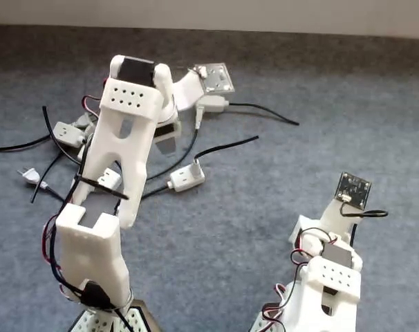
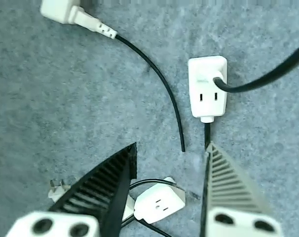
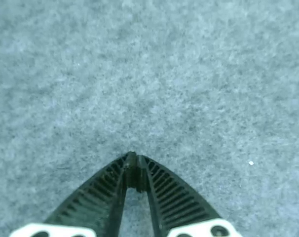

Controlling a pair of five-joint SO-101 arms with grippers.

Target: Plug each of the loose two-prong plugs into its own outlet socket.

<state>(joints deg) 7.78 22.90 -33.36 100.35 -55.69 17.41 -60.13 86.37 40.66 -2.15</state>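
In the left wrist view my left gripper [image 2: 167, 158] is open above the grey carpet, holding nothing. A white outlet socket [image 2: 207, 94] with two slots lies just beyond its fingertips, a black cable plugged into it. A second white socket [image 2: 159, 205] lies under the gripper between the fingers. A loose two-prong plug [image 2: 56, 189] lies beside the dark finger [image 2: 115, 177]. Another white plug [image 2: 65, 11] with a black cord lies farther off. My right gripper [image 3: 136, 170] is shut over bare carpet. From above, a socket [image 1: 187, 178] and a small plug [image 1: 30, 176] lie near the left arm [image 1: 119, 152].
Black cords [image 1: 258, 109] loop over the carpet around the left arm, with more white sockets [image 1: 68, 133] at the far left. The right arm [image 1: 330, 270] sits folded at the front right, with open carpet [image 1: 278, 173] between the two arms.
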